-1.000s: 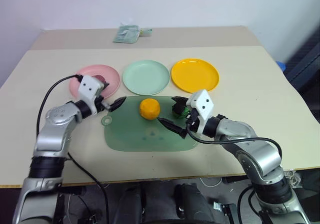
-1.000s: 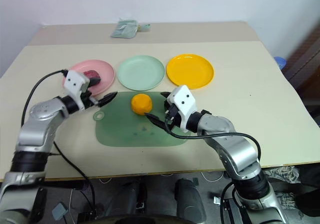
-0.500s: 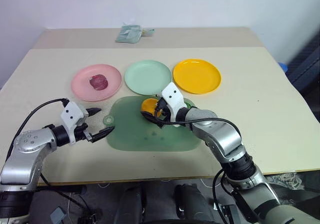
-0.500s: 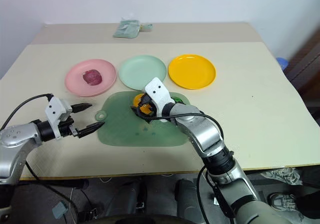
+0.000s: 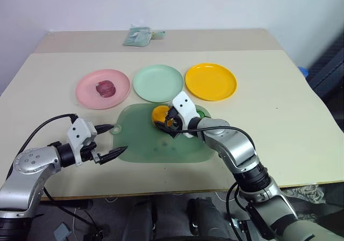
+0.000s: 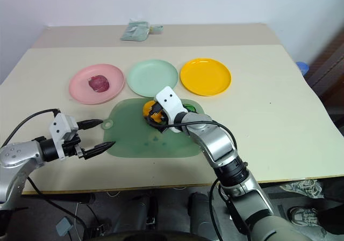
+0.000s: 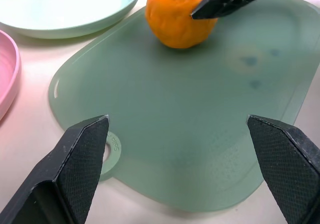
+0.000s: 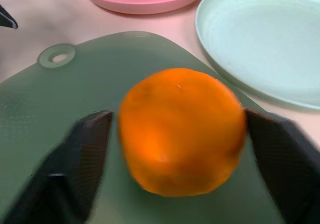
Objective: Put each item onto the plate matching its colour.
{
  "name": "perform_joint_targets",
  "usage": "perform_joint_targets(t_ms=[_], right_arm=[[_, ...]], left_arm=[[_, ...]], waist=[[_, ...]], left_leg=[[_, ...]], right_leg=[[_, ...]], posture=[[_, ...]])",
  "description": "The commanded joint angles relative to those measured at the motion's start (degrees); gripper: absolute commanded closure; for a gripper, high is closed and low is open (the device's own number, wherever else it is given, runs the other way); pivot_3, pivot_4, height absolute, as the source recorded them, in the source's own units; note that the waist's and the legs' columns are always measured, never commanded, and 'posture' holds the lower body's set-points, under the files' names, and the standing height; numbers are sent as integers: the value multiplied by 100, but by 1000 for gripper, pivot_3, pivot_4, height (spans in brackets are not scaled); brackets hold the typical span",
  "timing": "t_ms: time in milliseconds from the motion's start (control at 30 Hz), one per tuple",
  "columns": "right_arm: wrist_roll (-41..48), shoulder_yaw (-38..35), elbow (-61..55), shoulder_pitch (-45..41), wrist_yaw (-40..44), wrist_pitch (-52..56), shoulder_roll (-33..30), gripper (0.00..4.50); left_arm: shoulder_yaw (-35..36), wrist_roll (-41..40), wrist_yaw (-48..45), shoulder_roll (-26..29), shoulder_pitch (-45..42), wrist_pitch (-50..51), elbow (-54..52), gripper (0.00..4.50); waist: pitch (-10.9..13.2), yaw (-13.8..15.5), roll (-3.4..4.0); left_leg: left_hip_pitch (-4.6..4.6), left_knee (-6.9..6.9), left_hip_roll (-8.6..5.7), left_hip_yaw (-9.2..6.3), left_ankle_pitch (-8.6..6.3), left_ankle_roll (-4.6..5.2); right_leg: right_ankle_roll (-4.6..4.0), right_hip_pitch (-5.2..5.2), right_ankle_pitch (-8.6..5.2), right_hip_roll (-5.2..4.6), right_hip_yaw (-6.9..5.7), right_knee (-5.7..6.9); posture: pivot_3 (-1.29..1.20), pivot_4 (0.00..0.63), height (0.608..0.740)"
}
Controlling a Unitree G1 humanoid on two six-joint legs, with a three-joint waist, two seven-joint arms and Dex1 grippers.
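Table [image 5: 279,123] carrying green mat [image 5: 145,147] at centre front, with pink plate [image 5: 86,93], mint plate [image 5: 158,85] and yellow plate [image 5: 212,82] in a row behind it. Left gripper [image 5: 112,140] at the mat's tab edge, fingers spread wide and empty; right gripper [image 8: 175,134] over the mat, a finger [image 8: 82,154] close on either side of the orange [image 8: 182,129], firm hold not confirmable. Red-purple ball [image 5: 106,87] on pink plate; green item [image 5: 200,112] on mat, mostly hidden behind right gripper.
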Motion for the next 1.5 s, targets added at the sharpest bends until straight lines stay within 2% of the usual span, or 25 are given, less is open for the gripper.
perform_joint_targets(t_ms=[33, 167, 300, 467, 667, 800, 833, 867, 900, 1100, 1233, 1367, 1500], right_arm=[[2, -150, -199, 0, -10, -67, 63, 1680], [31, -294, -403, -50, 52, -259, 26, 1680], [4, -962, -424, -366, -174, -395, -98, 1680], [-290, -1847, 603, -883, -744, -483, -541, 1680], [-255, -2291, 2494, -1461, -754, -1147, -528, 1680], [-308, -2309, 3193, -1721, -588, -1631, -574, 1680], [-329, -2284, 3235, -1749, -527, -1779, -601, 680], [-342, -2268, 3262, -1768, -485, -1888, -618, 339], [-370, -2232, 3158, -1740, -457, -2005, -631, 25], [-443, -2075, 2463, -1432, -203, -2267, -753, 25], [221, -2030, 1050, -732, 729, -1965, -986, 25], [898, -1516, -600, 422, 2057, -1496, -1685, 25], [680, -1190, -798, 810, 1998, -1424, -1813, 25]], left_arm=[[9, 3, -6, 7, -80, -98, -32, 0], [-75, 15, 27, -40, -123, -130, -26, 0], [-163, -58, 69, -131, -136, -78, -207, 0], [-397, -205, 103, -361, -128, 82, -557, 0], [-829, -104, 233, -666, -389, 98, -568, 0], [-909, -76, 283, -695, -480, 68, -526, 0], [-916, -71, 298, -697, -478, 61, -528, 0], [-920, -69, 309, -696, -474, 56, -530, 0], [-913, -65, 324, -696, -440, 48, -540, 0], [-886, -22, 384, -698, -316, 6, -556, 0], [-832, -4, 389, -677, -293, -37, -497, 0], [-767, -23, 264, -570, -324, -86, -339, 0], [-827, -46, 162, -554, -439, -127, -230, 0]], waist=[[0, 0, 0], [0, 4, 0], [1, 6, 2], [1, 39, 2], [4, -45, 12], [12, -81, 25], [12, -95, 24], [12, -99, 25], [11, -99, 24], [11, -109, 24], [12, -84, 24], [11, -15, 24], [10, -2, 23]], left_leg=[[0, 0, 0, 0, 0, 0], [0, 0, 0, 0, 0, 0], [0, 0, 0, 1, 0, 0], [-1, 0, -5, 1, 0, 0], [1, -8, 2, 9, 0, 0], [-1, -10, 2, 11, 0, 0], [-1, -10, 2, 11, 0, 0], [-1, -10, 3, 11, -1, 1], [-2, -10, 2, 11, -1, 1], [-2, -10, 3, 8, -1, 1], [-4, -10, 3, 6, -2, 4], [-4, -10, 3, 5, -2, 4], [0, -6, 5, 7, -3, 4]], right_leg=[[0, 0, 0, 0, 0, 0], [0, 0, 0, 0, 0, 0], [0, 0, 0, 0, 0, 0], [0, 1, 0, -6, 0, -3], [0, -2, 1, 5, 4, -3], [1, -6, 1, 7, 6, -2], [2, -6, 1, 6, 6, -3], [2, -6, 1, 5, 6, -3], [2, -6, 1, 4, 6, -4], [2, -5, 1, 4, 6, -3], [2, -4, 1, 3, 6, -5], [2, -4, 1, 3, 6, -7], [-5, -2, -2, 4, 5, -8]], posture=[[0, 150, 733], [0, 150, 733], [0, 150, 733], [0, 150, 733], [0, 150, 733], [0, 150, 733], [0, 150, 733], [0, 150, 733], [0, 150, 733], [0, 150, 733], [0, 150, 733], [0, 150, 733], [0, 150, 733]])
